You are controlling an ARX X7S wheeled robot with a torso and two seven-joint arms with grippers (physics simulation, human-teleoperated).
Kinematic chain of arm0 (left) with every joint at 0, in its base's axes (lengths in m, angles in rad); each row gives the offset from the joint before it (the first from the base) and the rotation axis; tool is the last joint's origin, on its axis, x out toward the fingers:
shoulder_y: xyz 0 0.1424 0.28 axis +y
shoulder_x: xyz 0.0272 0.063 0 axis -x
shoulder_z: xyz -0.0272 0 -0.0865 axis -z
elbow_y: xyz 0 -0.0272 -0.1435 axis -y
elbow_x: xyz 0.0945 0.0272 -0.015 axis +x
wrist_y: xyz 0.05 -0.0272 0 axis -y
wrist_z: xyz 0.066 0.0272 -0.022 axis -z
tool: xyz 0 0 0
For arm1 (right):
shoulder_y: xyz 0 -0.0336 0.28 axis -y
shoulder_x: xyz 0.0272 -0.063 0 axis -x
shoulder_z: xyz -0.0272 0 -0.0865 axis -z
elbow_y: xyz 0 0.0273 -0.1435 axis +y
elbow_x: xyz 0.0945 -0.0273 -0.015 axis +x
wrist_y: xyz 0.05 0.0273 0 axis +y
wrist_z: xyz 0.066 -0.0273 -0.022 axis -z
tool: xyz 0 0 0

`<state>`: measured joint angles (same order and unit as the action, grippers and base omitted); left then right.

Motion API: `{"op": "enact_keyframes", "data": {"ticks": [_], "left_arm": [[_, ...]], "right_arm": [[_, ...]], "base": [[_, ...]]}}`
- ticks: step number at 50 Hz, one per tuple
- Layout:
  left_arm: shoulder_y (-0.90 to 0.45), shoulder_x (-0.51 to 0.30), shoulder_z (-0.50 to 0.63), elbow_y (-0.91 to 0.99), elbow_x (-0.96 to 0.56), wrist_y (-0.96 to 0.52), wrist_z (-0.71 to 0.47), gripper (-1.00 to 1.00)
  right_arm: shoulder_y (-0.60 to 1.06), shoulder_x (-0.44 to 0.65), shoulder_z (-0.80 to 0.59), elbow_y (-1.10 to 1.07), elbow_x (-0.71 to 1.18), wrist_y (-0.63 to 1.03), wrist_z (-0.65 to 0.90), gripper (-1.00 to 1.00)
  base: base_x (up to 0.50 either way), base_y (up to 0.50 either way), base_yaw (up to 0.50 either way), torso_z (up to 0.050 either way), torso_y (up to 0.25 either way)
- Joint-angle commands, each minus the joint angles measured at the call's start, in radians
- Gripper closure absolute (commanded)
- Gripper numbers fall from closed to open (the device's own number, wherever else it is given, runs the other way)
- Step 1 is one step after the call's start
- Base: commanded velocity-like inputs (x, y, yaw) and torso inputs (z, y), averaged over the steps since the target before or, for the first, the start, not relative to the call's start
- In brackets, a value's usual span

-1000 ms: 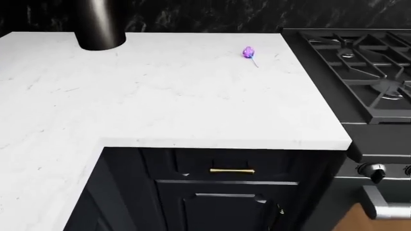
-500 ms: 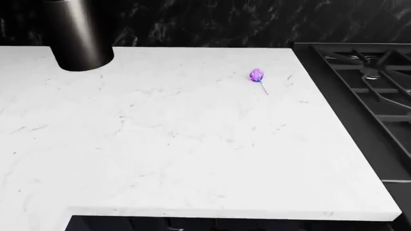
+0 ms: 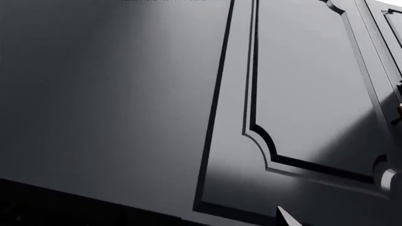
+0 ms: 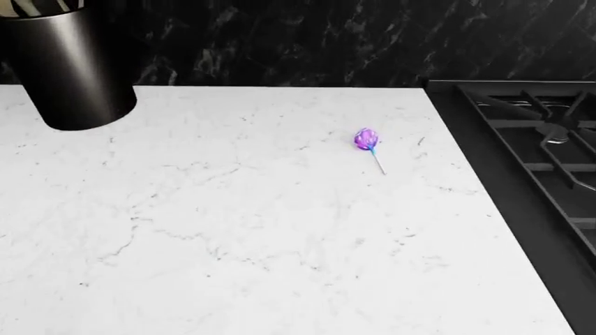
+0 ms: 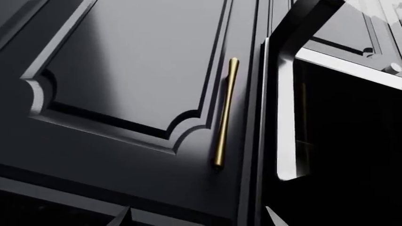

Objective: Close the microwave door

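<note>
A dark canister [image 4: 70,66] holding striped utensils [image 4: 38,5] stands at the counter's [image 4: 233,230] back-left corner; a purple lollipop [image 4: 367,143] lies toward the stove-side edge. Neither claw's grip can be told.

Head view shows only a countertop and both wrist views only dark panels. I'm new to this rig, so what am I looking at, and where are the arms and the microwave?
You are driving a simulated wheeled robot with two arms, each with a camera near its gripper, plus a camera on its head.

The head camera looks down on a white marble countertop. On it lie a purple lollipop and, at the far left, a dark round canister. A black gas stove sits on the right. No arm shows there.

The left wrist camera faces a dark cabinet door. The right wrist camera faces another cabinet panel with a gold handle, beside a silver oven handle. Only fingertip slivers show, so I cannot tell whether the grippers are open; nothing seems held.

No microwave is visible in any picture.
</note>
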<state>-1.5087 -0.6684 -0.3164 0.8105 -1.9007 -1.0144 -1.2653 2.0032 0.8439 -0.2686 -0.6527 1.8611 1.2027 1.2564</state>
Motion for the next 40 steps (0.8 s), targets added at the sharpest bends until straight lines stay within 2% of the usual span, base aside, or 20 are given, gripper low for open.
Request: {"op": "enact_keyframes", "data": {"ticks": [1,24,40], "left_arm": [[-0.003,-0.007,0.002,0.0,0.001,0.007,0.0,-1.0],[0.006,-0.012,0.009,0.005,0.017,0.013,0.008,-1.0],[0.009,-0.016,0.014,0.003,0.024,0.019,0.015,-1.0]], "right_arm": [[0.003,0.005,-0.007,0.004,0.002,-0.005,0.008,-1.0],[0.041,-0.016,-0.037,0.042,0.019,-0.029,0.041,-1.0],[0.14,-0.076,-0.07,0.146,-0.077,0.007,-0.039,-1.0]], "base": [[0.0,0.0,0.0,0.0,0.0],[0.0,0.0,0.0,0.0,0.0],[0.0,0.0,0.0,0.0,0.0]]}}
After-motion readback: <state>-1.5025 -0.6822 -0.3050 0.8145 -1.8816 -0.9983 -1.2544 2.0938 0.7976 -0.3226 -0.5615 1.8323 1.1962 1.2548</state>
